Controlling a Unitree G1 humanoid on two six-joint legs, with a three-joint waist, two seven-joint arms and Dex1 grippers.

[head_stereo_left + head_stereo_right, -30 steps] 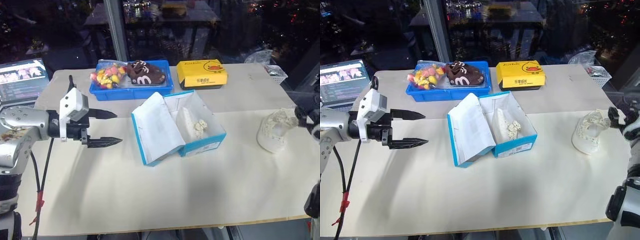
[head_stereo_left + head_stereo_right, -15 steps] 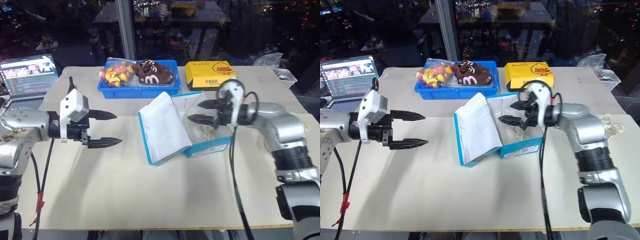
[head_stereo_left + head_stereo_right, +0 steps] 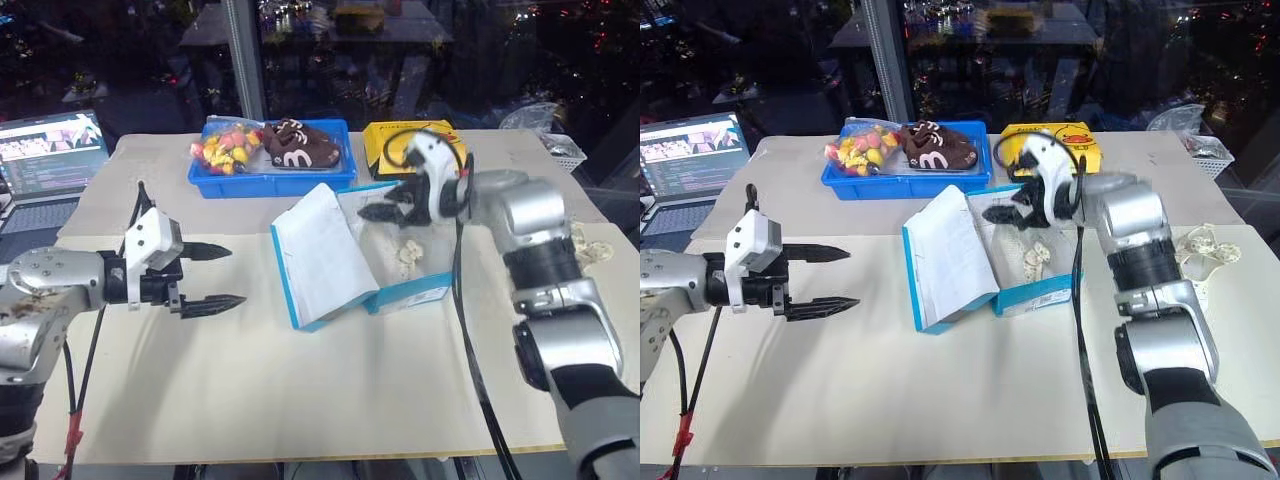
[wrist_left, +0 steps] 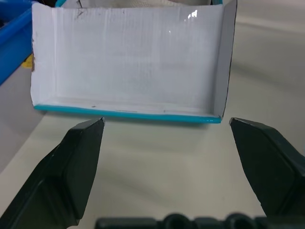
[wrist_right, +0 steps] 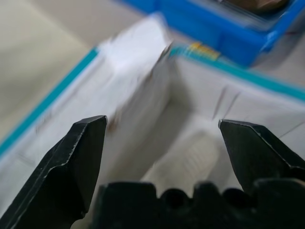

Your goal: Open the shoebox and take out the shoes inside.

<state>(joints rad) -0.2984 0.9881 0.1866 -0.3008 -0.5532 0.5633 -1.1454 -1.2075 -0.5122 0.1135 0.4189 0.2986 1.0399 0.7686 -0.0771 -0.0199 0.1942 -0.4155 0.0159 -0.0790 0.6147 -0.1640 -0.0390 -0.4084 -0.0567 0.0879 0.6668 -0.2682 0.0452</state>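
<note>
The blue shoebox (image 3: 415, 293) stands open mid-table, its white-lined lid (image 3: 322, 255) leaning up on its left side. One cream-white shoe (image 3: 408, 252) lies inside; in the right wrist view this shoe (image 5: 186, 162) is below the fingers. A second cream shoe (image 3: 1202, 248) rests on the table to the right, partly behind my right arm. My right gripper (image 3: 380, 205) hovers open over the box's back left corner, holding nothing. Left of the box my left gripper (image 3: 236, 274) is open and empty above the table, facing the lid's white inside (image 4: 128, 62).
At the back, a blue plastic tray (image 3: 232, 183) holds a brown shoe and coloured items. A yellow duck box (image 3: 382, 150) sits behind my right gripper. A laptop (image 3: 50, 150) is at the far left and a white basket (image 3: 560, 147) at the far right.
My right arm swung in from the table's right edge to above the open shoebox, then on toward its back. My left gripper sank a little. The camera view shifted.
</note>
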